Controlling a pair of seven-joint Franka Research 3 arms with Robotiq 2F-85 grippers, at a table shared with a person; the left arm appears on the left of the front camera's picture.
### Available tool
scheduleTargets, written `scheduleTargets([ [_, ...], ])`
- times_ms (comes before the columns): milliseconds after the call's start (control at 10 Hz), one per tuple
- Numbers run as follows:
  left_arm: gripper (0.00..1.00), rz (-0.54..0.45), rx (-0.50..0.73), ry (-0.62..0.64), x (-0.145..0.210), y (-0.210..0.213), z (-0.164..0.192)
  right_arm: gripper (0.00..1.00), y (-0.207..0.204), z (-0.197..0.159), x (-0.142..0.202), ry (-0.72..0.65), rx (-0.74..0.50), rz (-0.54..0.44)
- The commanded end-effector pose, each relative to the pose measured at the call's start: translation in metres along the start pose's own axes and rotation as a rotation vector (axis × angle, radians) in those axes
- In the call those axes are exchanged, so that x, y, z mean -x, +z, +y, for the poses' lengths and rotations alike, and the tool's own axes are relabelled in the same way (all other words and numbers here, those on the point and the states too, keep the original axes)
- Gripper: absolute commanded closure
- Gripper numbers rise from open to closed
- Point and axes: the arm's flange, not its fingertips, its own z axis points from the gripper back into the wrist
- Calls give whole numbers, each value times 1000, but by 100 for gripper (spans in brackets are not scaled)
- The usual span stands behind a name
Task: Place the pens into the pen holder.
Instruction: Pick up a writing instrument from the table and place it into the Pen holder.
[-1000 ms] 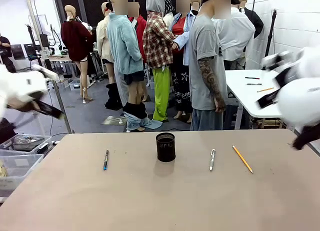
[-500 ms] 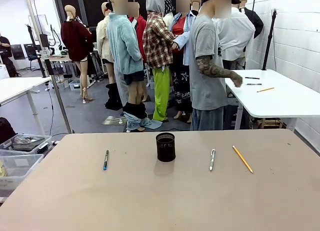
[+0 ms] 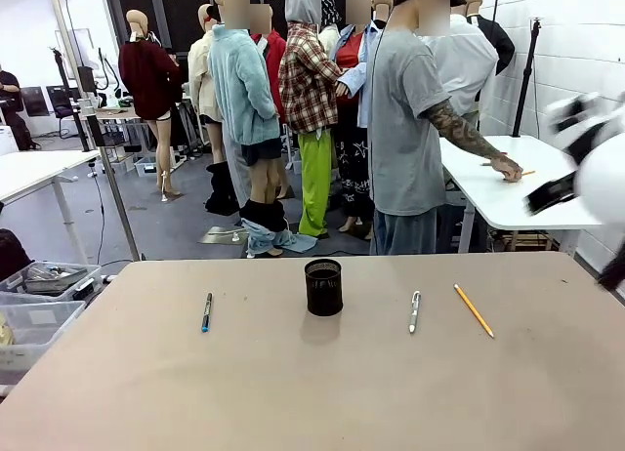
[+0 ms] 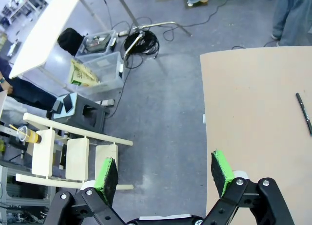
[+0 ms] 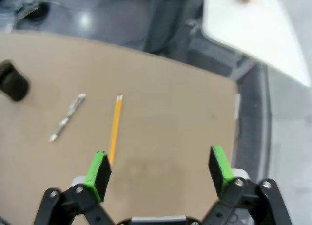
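The black mesh pen holder (image 3: 323, 287) stands upright in the middle of the tan table (image 3: 293, 392). A dark pen with blue ends (image 3: 206, 312) lies to its left. To its right lie a silver-white pen (image 3: 414, 311) and an orange pen (image 3: 474, 309). A pink-tipped pen is out of view. My right arm (image 3: 598, 168) is a blur at the right edge. High over the table's right end, my right gripper (image 5: 158, 171) is open above the orange pen (image 5: 115, 129), silver pen (image 5: 67, 117) and holder (image 5: 13, 80). My left gripper (image 4: 164, 174) is open over the table's left edge, the dark pen (image 4: 304, 113) far off.
A person stands behind the table, one hand resting on a white table (image 3: 547, 183) at the back right. Beside the table's left end, on the floor, are clear plastic bins (image 4: 100, 69), a pale wooden chair (image 4: 63, 152) and cables (image 4: 141, 42).
A second ago both arms blurred past the picture's sides, then neither showed; now the right arm is back at the right edge. The person's arm has reached to the white table. Pens unmoved.
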Motion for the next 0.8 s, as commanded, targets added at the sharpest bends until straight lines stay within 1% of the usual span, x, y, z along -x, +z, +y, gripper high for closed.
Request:
scheduleTargets([
  [0, 0, 0, -12, -7, 0, 1, 0, 0, -58, 30, -10, 48, -64, 65],
  [100, 0, 0, -12, -7, 0, 1, 0, 0, -77, 40, -19, 53, -92, 101],
  [200, 0, 0, -12, -7, 0, 1, 0, 0, -89, 45, -20, 71, -52, 81],
  [300, 0, 0, -12, -7, 0, 1, 0, 0, -61, 56, 0, 76, -80, 94],
  [500, 0, 0, -12, -7, 0, 1, 0, 0, -61, 56, 0, 76, -80, 94],
  [600, 0, 0, -12, -7, 0, 1, 0, 0, -80, 59, -9, 87, -82, 104],
  [700, 0, 0, -12, -7, 0, 1, 0, 0, -90, 60, -13, 76, -111, 191],
])
